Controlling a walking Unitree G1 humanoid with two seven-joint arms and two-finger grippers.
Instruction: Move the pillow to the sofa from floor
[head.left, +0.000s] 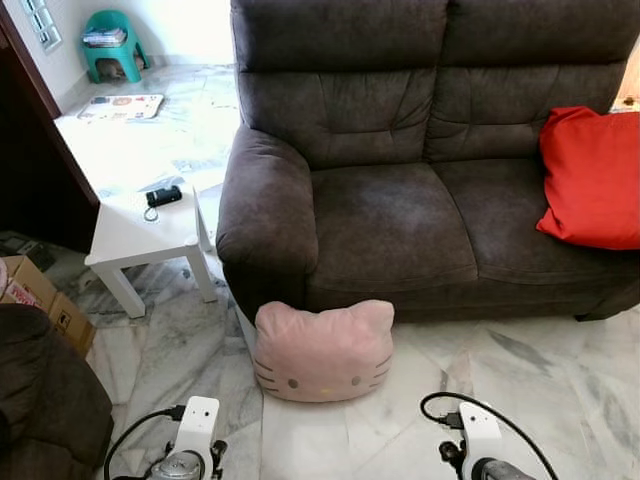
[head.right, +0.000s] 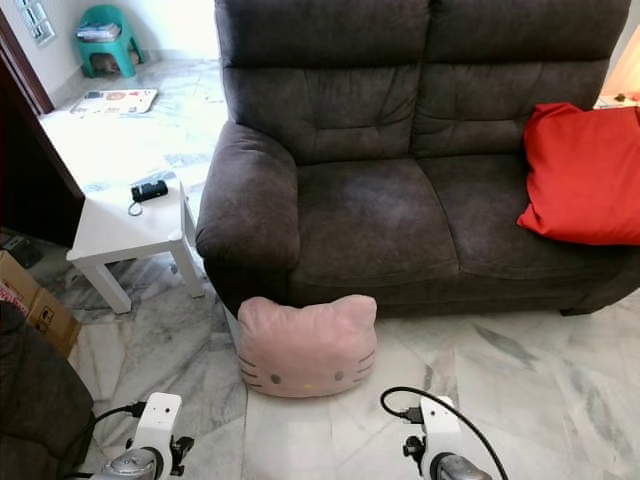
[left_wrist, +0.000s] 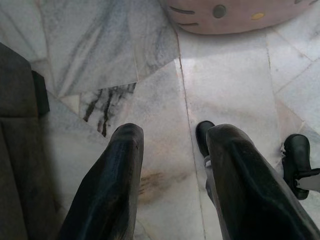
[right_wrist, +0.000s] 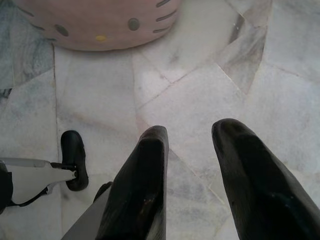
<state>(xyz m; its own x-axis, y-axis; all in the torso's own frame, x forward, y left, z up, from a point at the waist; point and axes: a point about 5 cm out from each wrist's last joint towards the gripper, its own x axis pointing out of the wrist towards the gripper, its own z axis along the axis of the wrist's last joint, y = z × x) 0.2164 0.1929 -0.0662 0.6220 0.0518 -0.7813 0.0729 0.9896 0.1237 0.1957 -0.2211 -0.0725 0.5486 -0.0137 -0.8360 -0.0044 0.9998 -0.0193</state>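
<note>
Pillow (head.left: 322, 350): pink, cat-faced, resting on the marble floor (head.left: 560, 390), leaning against the front of the dark brown sofa (head.left: 400, 230) below its left seat. Face turned toward the camera, ears up.

Red cushion (head.left: 592, 178) propped on the sofa's right seat. White side table (head.left: 140, 235) beside the sofa's left arm, with a small black device (head.left: 163, 196) on top. Cardboard box (head.left: 40, 300) on the floor at far left. Green stool (head.left: 112, 45) far back by the wall, a flat printed mat (head.left: 121, 106) on the floor in front of it.

Left gripper (left_wrist: 172, 175) well above the floor, short of the pillow, jaws apart, nothing between them. Right gripper (right_wrist: 192, 175) likewise above bare tile, jaws spread, holding nothing, pillow ahead of it. Both arms at the near edge, left wrist (head.left: 190, 440) and right wrist (head.left: 480, 440) to either side of the pillow, well apart from it.
</note>
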